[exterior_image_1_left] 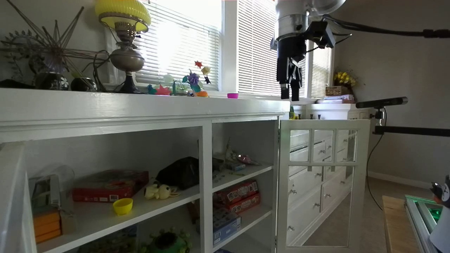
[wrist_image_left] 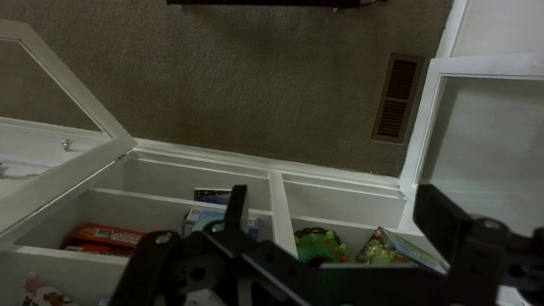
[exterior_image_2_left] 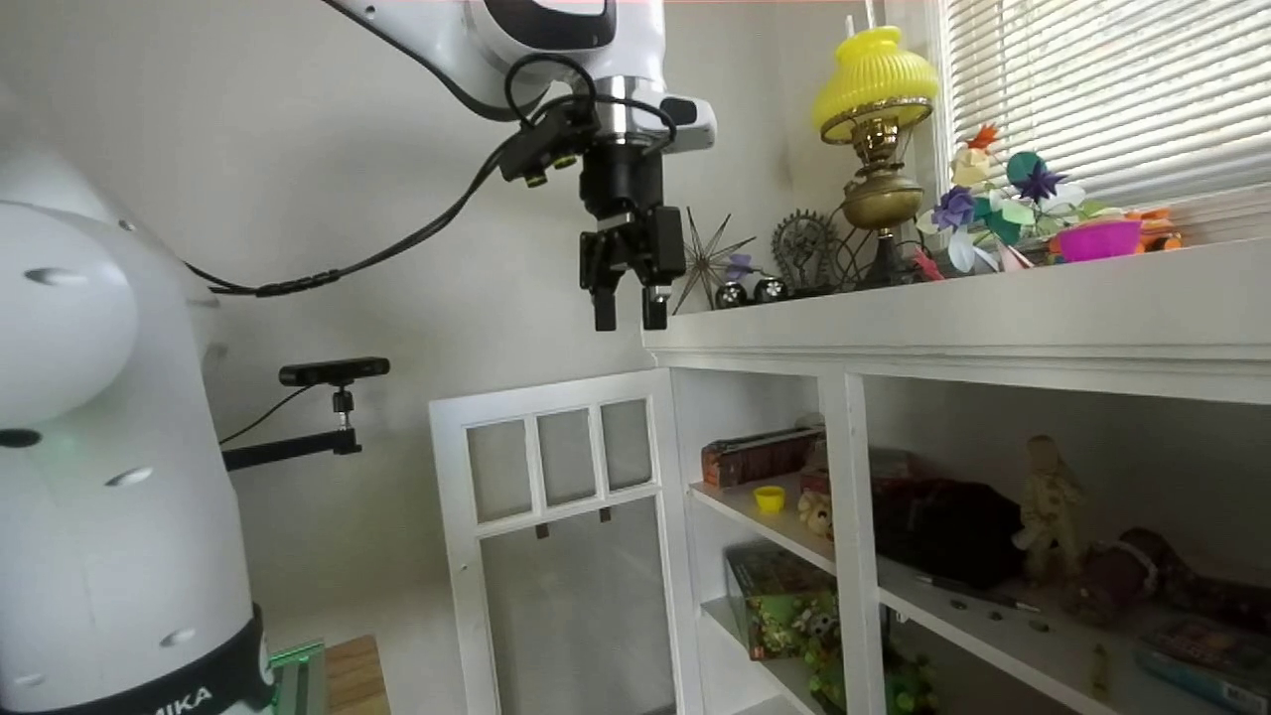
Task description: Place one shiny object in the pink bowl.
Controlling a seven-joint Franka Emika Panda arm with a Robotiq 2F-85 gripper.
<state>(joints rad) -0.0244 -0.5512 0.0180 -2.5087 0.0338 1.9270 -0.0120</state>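
The pink bowl (exterior_image_2_left: 1100,240) rests on the white cabinet top (exterior_image_2_left: 973,310), beside paper flowers; it shows in both exterior views as a small bright-pink bowl (exterior_image_1_left: 232,95). Farther along that top, two dark shiny balls (exterior_image_2_left: 732,295) sit near the lamp's foot, and a shiny ball (exterior_image_1_left: 83,84) is also visible at the far left of an exterior view. My gripper (exterior_image_2_left: 631,316) points down in the air, fingertips near the height of the cabinet top. In the wrist view the gripper (wrist_image_left: 335,208) stands open, its fingers wide apart with nothing between them; bowl and balls are outside that view.
A tall yellow-shaded lamp (exterior_image_2_left: 879,84), a spiky wire ornament (exterior_image_1_left: 56,52) and paper flowers (exterior_image_2_left: 993,214) crowd the cabinet top. Below, a paned door (exterior_image_1_left: 323,164) stands swung out. Shelves hold a yellow cup (exterior_image_1_left: 123,206), boxes and toys. Dark carpet (wrist_image_left: 255,85) lies in front.
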